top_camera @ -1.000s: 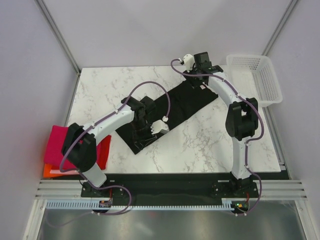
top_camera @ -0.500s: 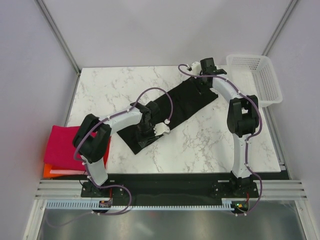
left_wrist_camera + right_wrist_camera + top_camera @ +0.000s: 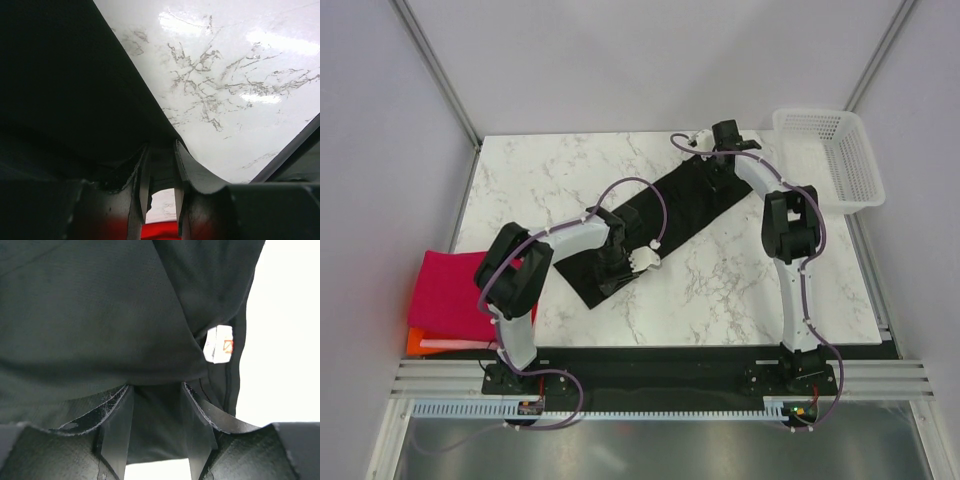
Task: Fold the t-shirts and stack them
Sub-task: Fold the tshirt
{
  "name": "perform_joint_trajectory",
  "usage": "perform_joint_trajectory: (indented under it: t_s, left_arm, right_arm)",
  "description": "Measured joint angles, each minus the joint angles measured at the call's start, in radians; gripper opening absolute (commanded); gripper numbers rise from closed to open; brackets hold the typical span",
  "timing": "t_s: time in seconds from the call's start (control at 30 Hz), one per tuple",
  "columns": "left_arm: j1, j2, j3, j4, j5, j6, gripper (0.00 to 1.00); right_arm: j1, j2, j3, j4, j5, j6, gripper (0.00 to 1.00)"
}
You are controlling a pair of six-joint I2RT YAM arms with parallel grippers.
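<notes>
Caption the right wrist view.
Black shirt with white label lying under the open right gripper jaws.

1. Black t-shirt [image 3: 665, 215] – soft matt cloth, fine knit weave visible in right wrist view; small white sewn label [image 3: 218, 343] with an orange mark, smooth.
2. Table [image 3: 730, 290] – white marble-look top with grey veins, glossy, light glare in left wrist view.
3. Folded t-shirts [image 3: 445, 295] at left edge – magenta-pink, red, orange cloth, matt.
4. Basket [image 3: 832, 160] – white plastic mesh, slight sheen.
5. Arm shells – smooth white and black plastic; purple cables rubbery-looking.
6. Finger pads [image 3: 117, 427] – translucent smooth plastic, black rough-textured backing with worn edges.
7. Front rail – brushed metal.
</notes>
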Motion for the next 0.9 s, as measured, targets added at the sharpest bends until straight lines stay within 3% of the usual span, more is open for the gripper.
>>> perform_joint_trajectory:
  t_s: [0.2,0.4,0.67,0.9]
  left_arm:
    - [-0.029,0.025,0.029,-0.023,0.003,-0.022,0.31]
    - [-0.132,0.072,0.095,-0.047,0.048,-0.059,0.31]
    - [-0.265,0.144,0.208,-0.081,0.177,-0.1,0.31]
    - [-0.297,0.134,0.352,-0.155,0.182,-0.106,0.31]
  right_arm:
    - [0.018,0.096,0.142,-0.013,0.023,-0.019,0.52]
    - [0.052,0.182,0.277,0.003,0.043,-0.051,0.52]
    - [0.114,0.19,0.282,0.045,0.068,-0.087,0.54]
    - [0.135,0.1,0.181,0.027,0.092,-0.104,0.56]
